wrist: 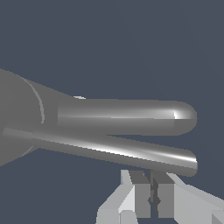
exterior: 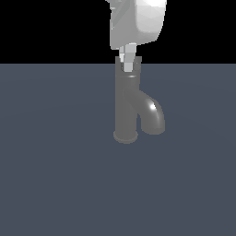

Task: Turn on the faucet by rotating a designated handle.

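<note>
The grey faucet (exterior: pixel 125 106) stands upright on its round base, its thick spout (exterior: pixel 152 115) curving down toward the exterior view's right. My gripper (exterior: pixel 128 61) hangs in front of the faucet's top cap. In the wrist view the spout (wrist: pixel 127 116) and the thin straight handle (wrist: pixel 113 151) run side by side out from the top cap (wrist: pixel 17 118). My gripper (wrist: pixel 153 197) is shut with nothing between its fingers (wrist: pixel 140 192). It sits right beside the handle, near the handle's free end. I cannot make out the handle in the exterior view.
A flat blue-grey floor (exterior: pixel 55 184) surrounds the faucet. The white arm body (exterior: pixel 138 23) is above and in front of the faucet.
</note>
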